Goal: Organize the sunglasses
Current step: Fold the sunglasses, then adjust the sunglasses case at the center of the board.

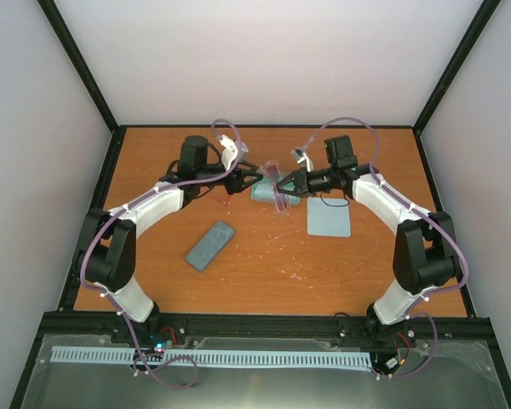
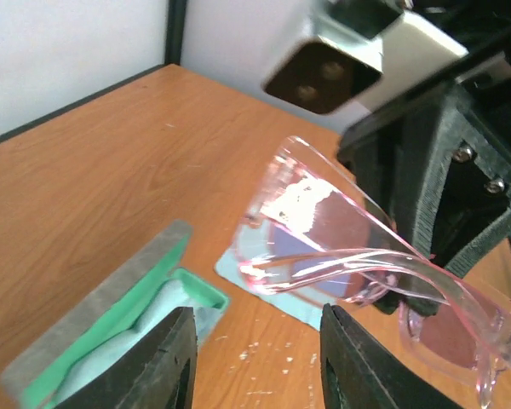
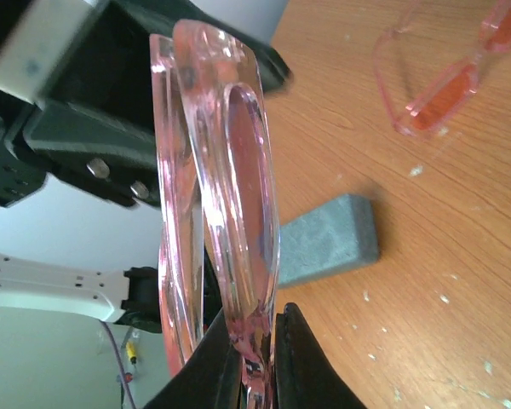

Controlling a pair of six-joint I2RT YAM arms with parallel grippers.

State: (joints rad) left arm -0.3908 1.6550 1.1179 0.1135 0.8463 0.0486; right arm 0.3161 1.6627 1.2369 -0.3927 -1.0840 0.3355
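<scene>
Above table centre, the sunglasses (image 1: 278,194) hang tilted, clear of the surface, pinched at the frame by the closed fingers of the right gripper (image 3: 255,341). The left gripper (image 2: 255,349) faces them with jaws parted, holding nothing. Below lies an open green-lined case (image 2: 111,328), just beside a pale blue cloth (image 2: 300,311). A second pink pair (image 3: 443,85) rests on the table.

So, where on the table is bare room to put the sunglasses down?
Free: the near middle of the table, between the grey case and the cloth; also the far strip. Crowded: around the open case and the sunglasses.
</scene>
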